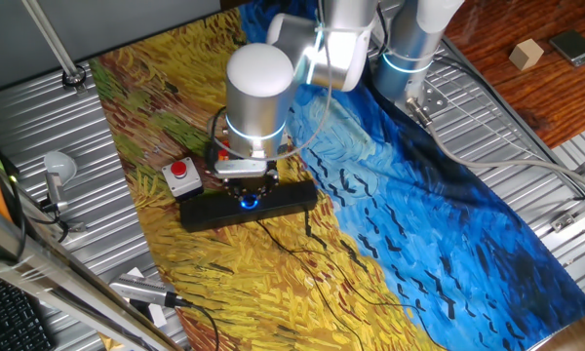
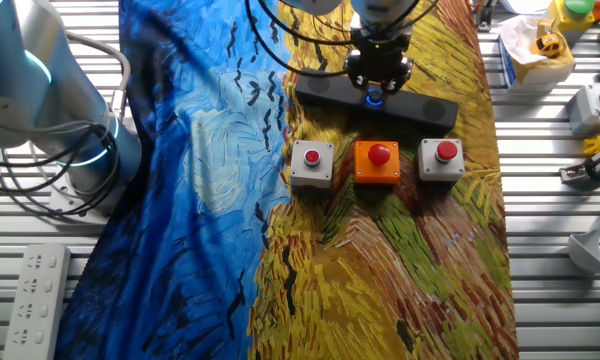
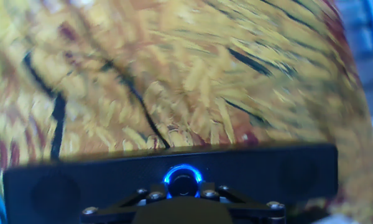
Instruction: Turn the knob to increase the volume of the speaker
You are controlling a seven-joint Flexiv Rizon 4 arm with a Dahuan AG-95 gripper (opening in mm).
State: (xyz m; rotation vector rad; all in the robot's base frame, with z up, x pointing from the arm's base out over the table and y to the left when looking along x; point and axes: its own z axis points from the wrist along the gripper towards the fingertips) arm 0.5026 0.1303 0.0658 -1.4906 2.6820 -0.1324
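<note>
Gripper: the gripper [image 3: 183, 200] sits low over the middle of the speaker, its black linkage filling the bottom of the hand view; the fingertips are cut off there and hard to make out against the black speaker in both fixed views, so I cannot tell whether they are closed on the knob or just spread around it.
Knob: the knob [image 3: 183, 180] glows with a blue ring at the middle of the speaker, right at the gripper's tip; touching or a hair apart, I cannot say.
Speaker: the speaker [image 3: 62, 183] lies flat on the surface [image 2: 400, 270], on the yellow half of the painted cloth, long side across the hand view.
Buttons: three red-button boxes [image 2: 377, 160] stand in a row just beside the speaker, apart from it and from the gripper.
Cable: a thin black cable [image 1: 317, 255] trails from the speaker over the cloth.
Arm base: the arm base [image 2: 50, 110] stands at the blue edge of the surface, well apart from the speaker.
Done: by my reading, the approach and alignment over the knob are finished.
Left: a sure grasp, if not yet made, then the twist to raise the volume; nothing shows the level.
</note>
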